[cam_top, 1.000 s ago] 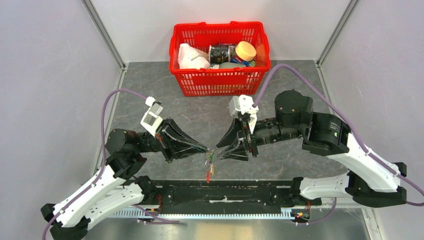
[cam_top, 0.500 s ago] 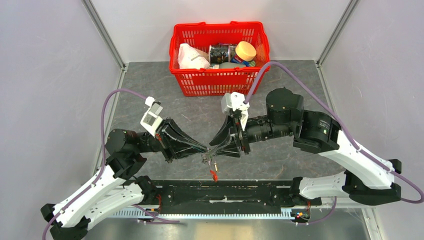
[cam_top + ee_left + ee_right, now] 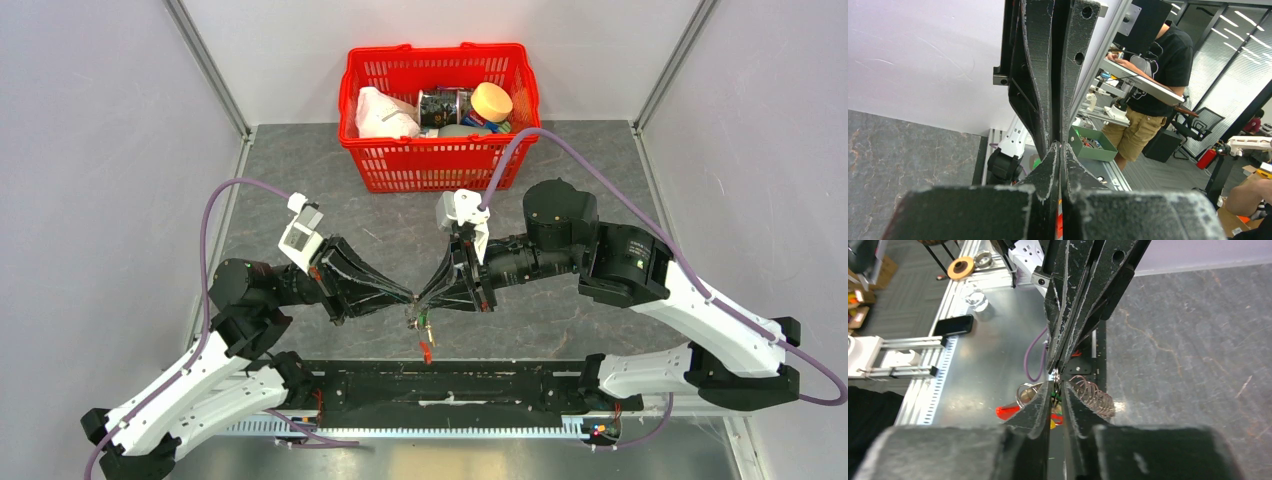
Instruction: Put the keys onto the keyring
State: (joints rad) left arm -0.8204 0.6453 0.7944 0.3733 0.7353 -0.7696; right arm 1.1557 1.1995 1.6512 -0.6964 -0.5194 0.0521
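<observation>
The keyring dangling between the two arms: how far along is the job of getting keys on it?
Done: the keyring is lifted off the table, hanging from the shut left gripper. In hand: the right gripper has its fingertips at the same bunch, with what looks like a green-headed key between them. Left: the threading itself; what already sits on the ring is too small to tell.

Grey veined worktop (image 3: 400, 225) is carrying one red basket (image 3: 440, 165), which is standing upright at the far edge, near centre, and holding mixed goods. A black rail (image 3: 450, 385) is running along the near edge. Bare stone is showing between basket and rail.
</observation>
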